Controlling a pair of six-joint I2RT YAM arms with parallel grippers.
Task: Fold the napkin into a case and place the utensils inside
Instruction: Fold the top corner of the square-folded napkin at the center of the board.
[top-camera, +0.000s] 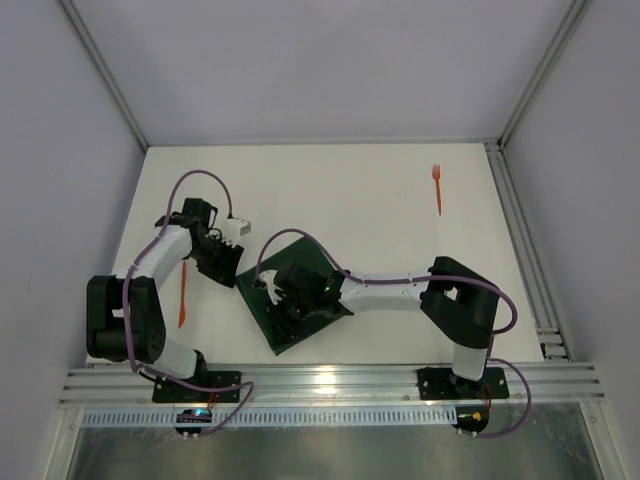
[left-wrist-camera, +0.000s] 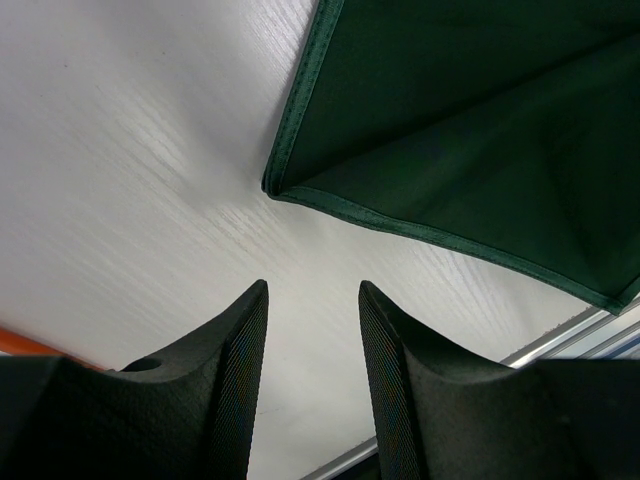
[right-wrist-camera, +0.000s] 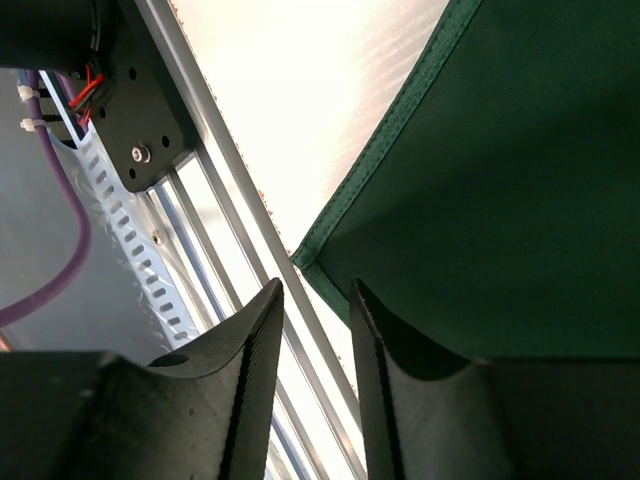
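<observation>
- Left gripper (left-wrist-camera: 312, 290): fingers stood apart, nothing between them; bare tabletop showed through the gap.
- Right gripper (right-wrist-camera: 315, 292): fingers parted by a narrow gap, nothing clamped.
- Napkin (left-wrist-camera: 480, 120): dark green, plain, hemmed edges; lay flat near the middle of the table's near half, turned diamond-wise to the table edges. One layer appeared to lie over another at its left corner.
- The napkin's left corner lay just ahead of the left fingertips, apart from them.
- The napkin's near corner lay just ahead of the right fingertips; the right gripper hung over the cloth near that corner. Contact could not be told.
- Fork (top-camera: 437, 188): orange, on the far right of the table, well apart from the napkin.
- Second orange utensil (top-camera: 182, 296): on the left, beside the left arm, outside the cloth; its type was too small to tell.
- Table (top-camera: 350, 190): white, faint wood-grain texture.
- Aluminium rail (top-camera: 330, 383) ran along the near edge; pale walls closed in three sides.
</observation>
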